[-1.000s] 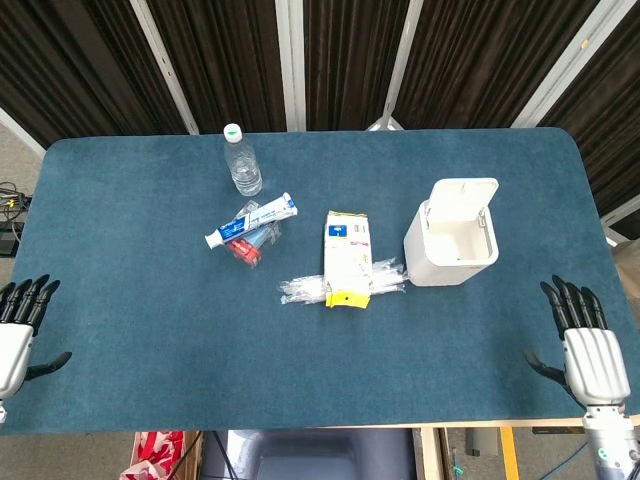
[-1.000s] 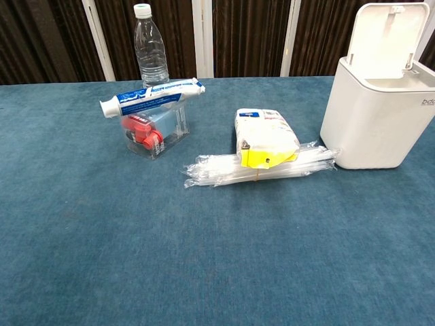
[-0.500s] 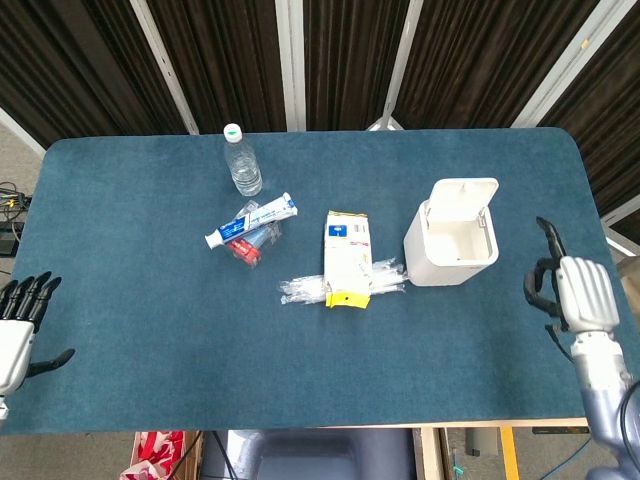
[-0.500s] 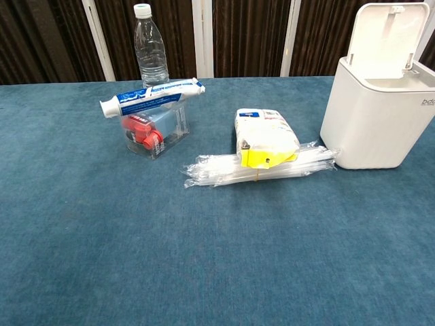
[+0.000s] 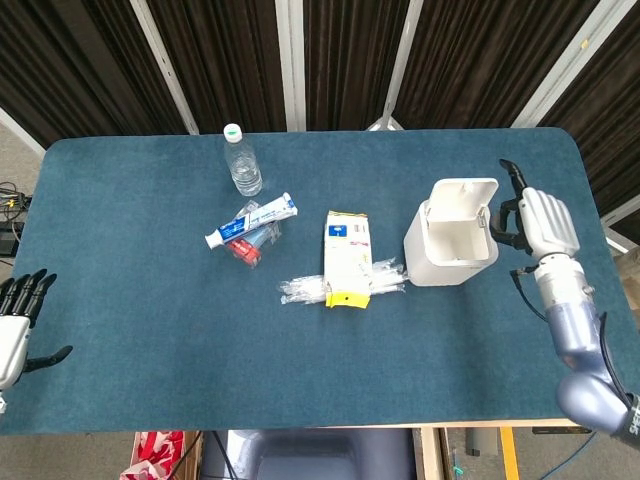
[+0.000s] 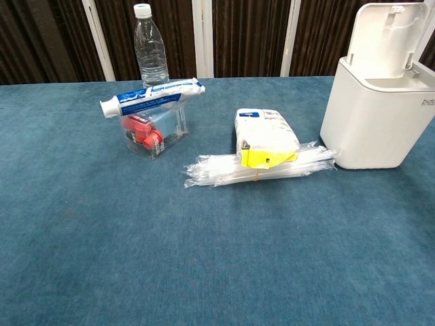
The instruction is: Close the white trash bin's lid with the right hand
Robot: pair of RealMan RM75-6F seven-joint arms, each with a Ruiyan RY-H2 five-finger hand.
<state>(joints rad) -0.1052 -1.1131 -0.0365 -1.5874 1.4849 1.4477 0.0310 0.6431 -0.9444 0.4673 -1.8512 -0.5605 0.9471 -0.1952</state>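
At the far left edge of the dark blue felt tabletop [image 5: 150, 300], the left hand [image 5: 14, 325] lay idle with its fingers apart and holding nothing, much as it had a second before. Further right stood the clear plastic water bottle [image 5: 241, 160], the blue-and-white toothpaste tube [image 5: 252, 220] lying on a clear box, and the white-and-yellow packet [image 5: 347, 258] lying across the bundle of clear wrapped straws [image 5: 330, 288]. The white plastic trash bin [image 5: 452, 245] stood right of these, its hinged lid [image 5: 465, 191] upright and open. The right hand [image 5: 535, 220] had risen from the near right edge to just beside the lid, fingers loosely curled and empty, not visibly touching it; closing seemed imminent.
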